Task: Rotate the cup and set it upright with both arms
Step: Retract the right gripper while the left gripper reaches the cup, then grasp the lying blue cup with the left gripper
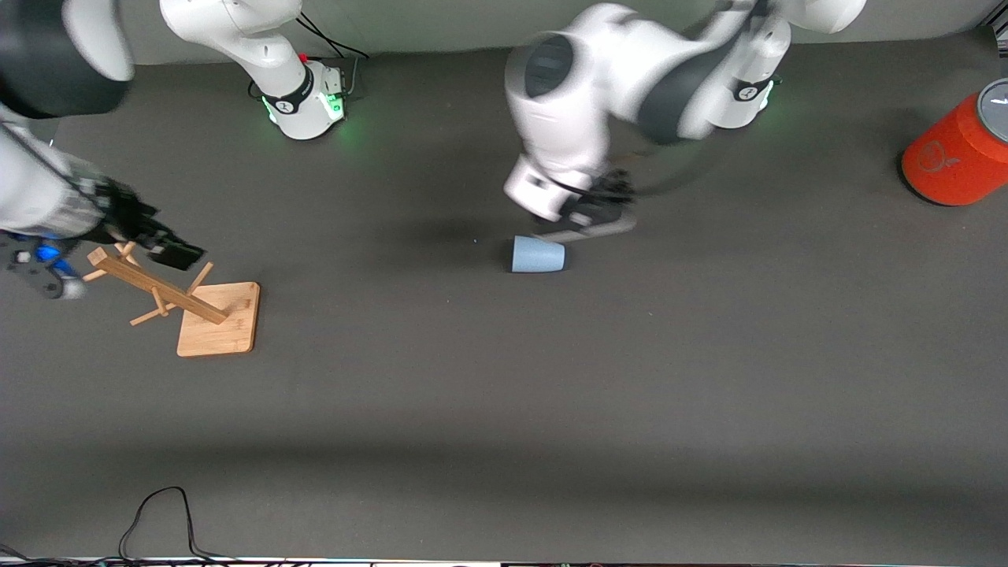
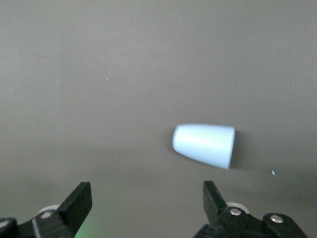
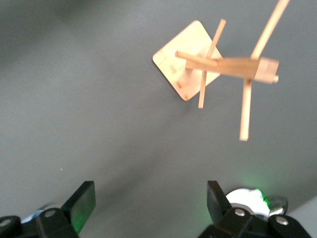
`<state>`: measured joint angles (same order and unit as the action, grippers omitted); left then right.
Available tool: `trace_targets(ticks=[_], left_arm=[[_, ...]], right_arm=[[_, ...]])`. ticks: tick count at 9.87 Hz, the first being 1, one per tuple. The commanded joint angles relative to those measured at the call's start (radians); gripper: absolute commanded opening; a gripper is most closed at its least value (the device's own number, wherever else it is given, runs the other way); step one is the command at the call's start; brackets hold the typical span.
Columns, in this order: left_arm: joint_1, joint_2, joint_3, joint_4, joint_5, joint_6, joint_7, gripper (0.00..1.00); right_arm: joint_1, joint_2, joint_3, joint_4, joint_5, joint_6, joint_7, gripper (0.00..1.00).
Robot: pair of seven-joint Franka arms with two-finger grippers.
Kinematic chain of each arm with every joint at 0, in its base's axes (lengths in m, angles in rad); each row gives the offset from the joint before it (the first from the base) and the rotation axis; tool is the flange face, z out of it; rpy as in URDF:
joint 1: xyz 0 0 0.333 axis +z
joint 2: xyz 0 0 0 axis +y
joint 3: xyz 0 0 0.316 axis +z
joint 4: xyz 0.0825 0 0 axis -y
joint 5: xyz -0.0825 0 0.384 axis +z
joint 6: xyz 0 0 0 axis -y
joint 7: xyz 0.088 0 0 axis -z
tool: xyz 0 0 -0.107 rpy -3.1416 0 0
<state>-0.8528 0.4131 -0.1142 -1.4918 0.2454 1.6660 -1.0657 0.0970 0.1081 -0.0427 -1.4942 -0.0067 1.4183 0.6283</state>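
One cup lies on its side mid-table, under the left gripper, fingers spread wide and empty. Right gripper, equally wide, hangs above one wooden rack. One orange canister stands apart.

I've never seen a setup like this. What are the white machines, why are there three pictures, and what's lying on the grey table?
The white machines are two robot arms, each ending in a black two-fingered claw. One picture looks down from across the table; the other two come from cameras on the arms' wrists. The left gripper, jaws open, hangs well above a small pale blue cup lying on its side. The right gripper, also open, waits over a wooden peg rack. An orange canister stands at the left arm's end of the table. Nothing is held.
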Motion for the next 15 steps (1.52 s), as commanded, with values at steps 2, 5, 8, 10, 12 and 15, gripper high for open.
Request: trace_targets(ticks=[2,5,8,10,12,15], left_arm=[[-0.106,0.284,0.025,0.246,0.095,-0.054,-0.121,1.00],[-0.120,0.413,0.031,0.265,0.182,-0.037,-0.177,1.00],[-0.130,0.464,0.031,0.269,0.198,-0.038,-0.189,0.74],[-0.126,0.463,0.033,0.284,0.198,-0.052,-0.185,0.00],[-0.124,0.463,0.034,0.286,0.204,-0.048,-0.185,0.00],[-0.118,0.432,0.033,0.288,0.199,-0.083,-0.169,0.00]], right_arm=[[-0.094,-0.080,0.043,-0.116,-0.001,0.112,-0.336,1.00],[-0.112,-0.076,0.012,-0.121,-0.001,0.185,-0.618,1.00],[-0.108,-0.082,0.007,-0.121,-0.001,0.206,-0.684,1.00],[-0.111,-0.096,0.009,-0.120,-0.001,0.200,-0.670,1.00],[-0.149,-0.097,0.027,-0.120,0.002,0.196,-0.670,1.00],[-0.140,-0.099,0.029,-0.118,0.002,0.195,-0.670,1.00]])
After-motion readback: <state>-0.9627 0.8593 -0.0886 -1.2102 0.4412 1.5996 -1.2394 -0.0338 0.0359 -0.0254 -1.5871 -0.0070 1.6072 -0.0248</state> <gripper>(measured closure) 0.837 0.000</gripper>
